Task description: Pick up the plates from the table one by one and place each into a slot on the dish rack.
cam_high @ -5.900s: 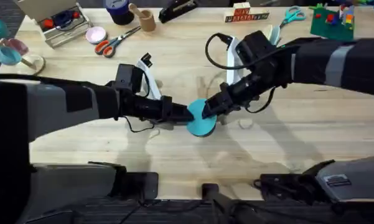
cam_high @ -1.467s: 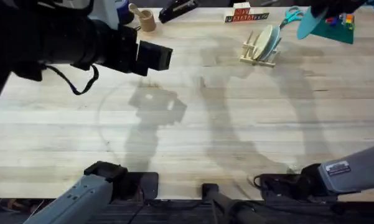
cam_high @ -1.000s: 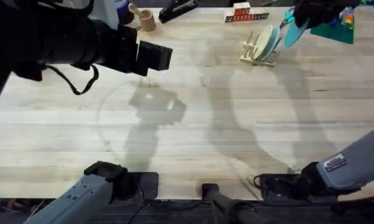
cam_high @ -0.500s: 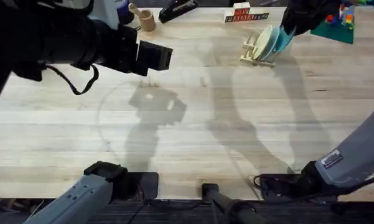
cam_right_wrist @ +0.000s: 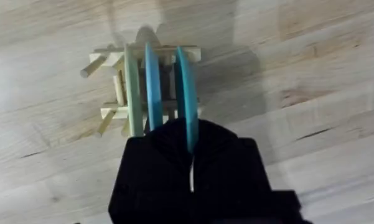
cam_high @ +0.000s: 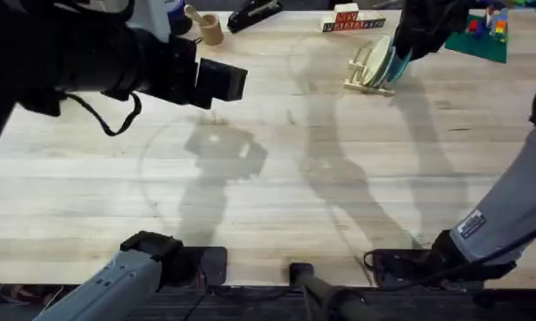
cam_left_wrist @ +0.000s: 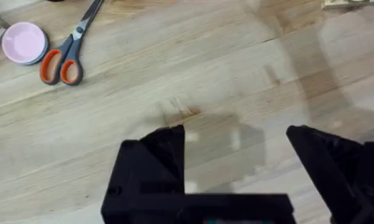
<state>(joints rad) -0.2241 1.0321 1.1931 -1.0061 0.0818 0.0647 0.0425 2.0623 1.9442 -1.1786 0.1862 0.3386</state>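
Right wrist: my right end effector [cam_right_wrist: 190,163] grips the turquoise plate [cam_right_wrist: 187,99] edge-on, feeding it into the dish rack [cam_right_wrist: 112,84]; left end effector [cam_left_wrist: 236,162] open.

Open left claw [cam_left_wrist: 236,168], scissors [cam_left_wrist: 71,43], pink dish [cam_left_wrist: 25,42]

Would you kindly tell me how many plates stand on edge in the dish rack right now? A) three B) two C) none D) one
A, the right wrist view shows three upright in the dish rack: a cream plate, a pale blue plate and a turquoise plate pinched by the right end effector.
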